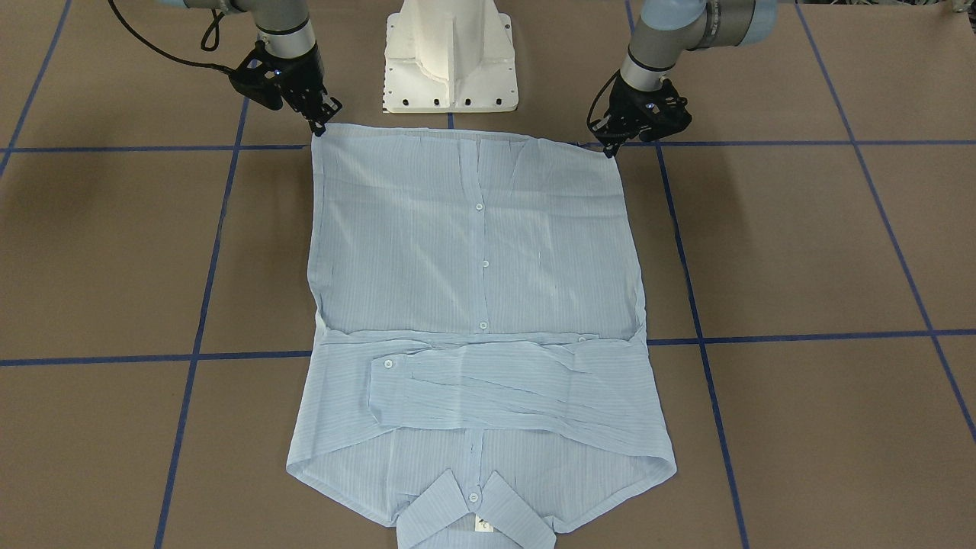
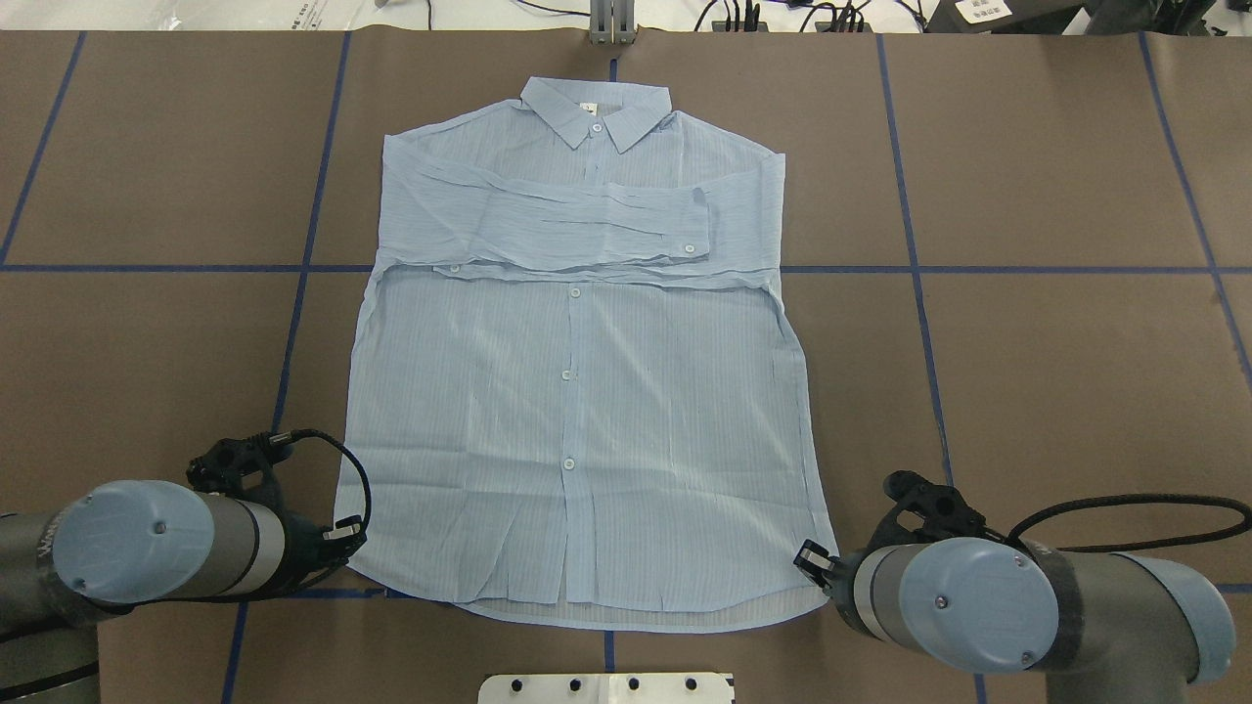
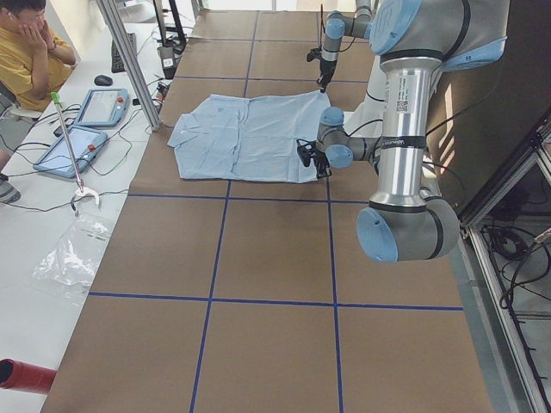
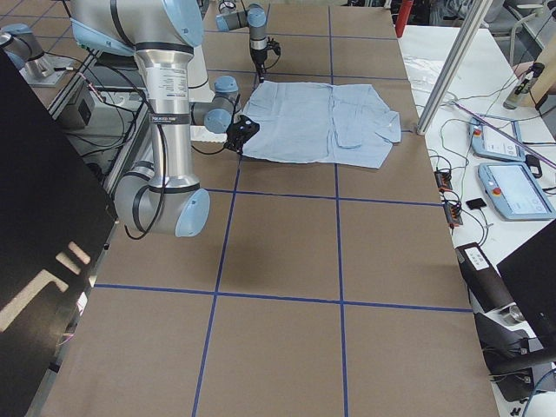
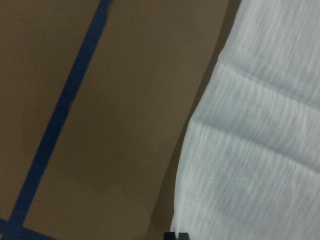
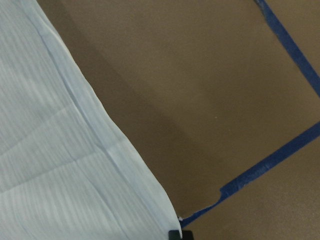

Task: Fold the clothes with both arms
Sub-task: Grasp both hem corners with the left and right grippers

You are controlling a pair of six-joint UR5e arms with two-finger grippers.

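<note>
I have a thin, light blue, pinstriped long-sleeved shirt (image 1: 473, 252) lying flat and buttoned-side up on the brown paper-covered table (image 1: 801, 252). The table is marked into squares by blue tape lines (image 1: 99, 358). The hem is nearest my white pedestal base (image 1: 451, 57) and the pointed collar (image 1: 473, 507) lies at the far side. Both sleeves (image 1: 496, 389) are folded across the chest in a band just below the collar, with a buttoned cuff (image 2: 690, 244) on top toward my right.

My black two-finger left gripper (image 1: 610, 149) is down at the hem corner on my left side, and my black two-finger right gripper (image 1: 320, 126) is at the hem corner on my right. Each pair of jaws is drawn together to a narrow point at its corner. In both wrist views the cloth's edge runs straight in to the dark fingertip (image 5: 176, 235) (image 6: 175, 234) at the bottom of the frame, so each pair looks pinched onto the fabric. The hem between them rests on the table, lightly creased.
</note>
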